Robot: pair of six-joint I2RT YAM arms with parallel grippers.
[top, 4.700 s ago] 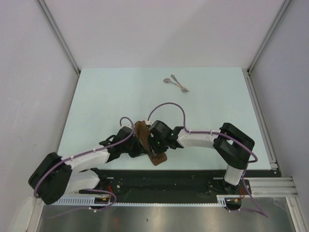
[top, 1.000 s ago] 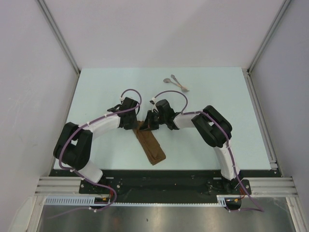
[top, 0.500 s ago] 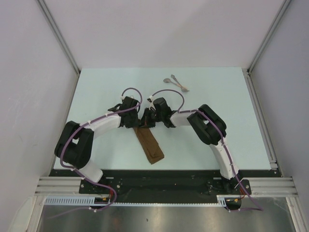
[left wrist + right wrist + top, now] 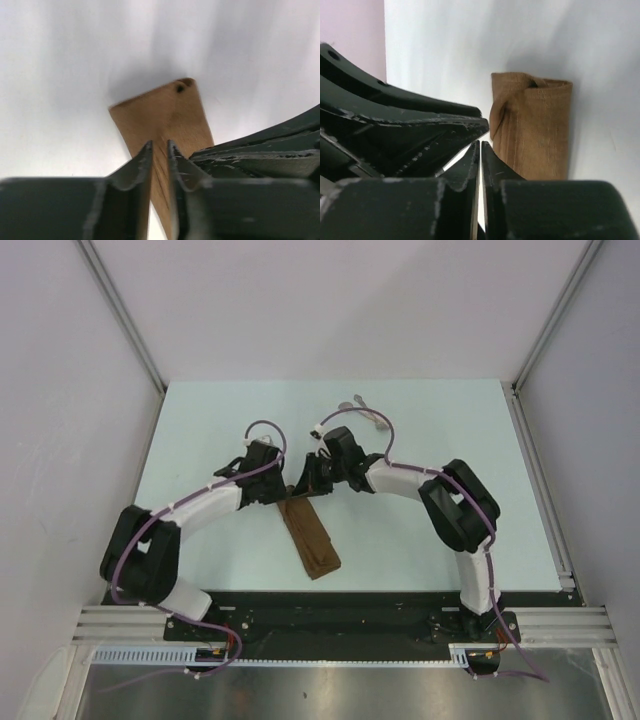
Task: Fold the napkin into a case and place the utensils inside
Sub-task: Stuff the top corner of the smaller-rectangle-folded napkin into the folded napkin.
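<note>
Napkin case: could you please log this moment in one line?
case folded flat | left gripper ajar | right gripper shut | utensils outside

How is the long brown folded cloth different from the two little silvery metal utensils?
The long brown folded cloth is dull, soft-looking fabric; the two thin silvery metal utensils shine. The cloth is much longer and wider than the utensils. The cloth lies toward the near edge, the utensils at the far side, partly behind a purple cable. Both lie on the pale table.
</note>
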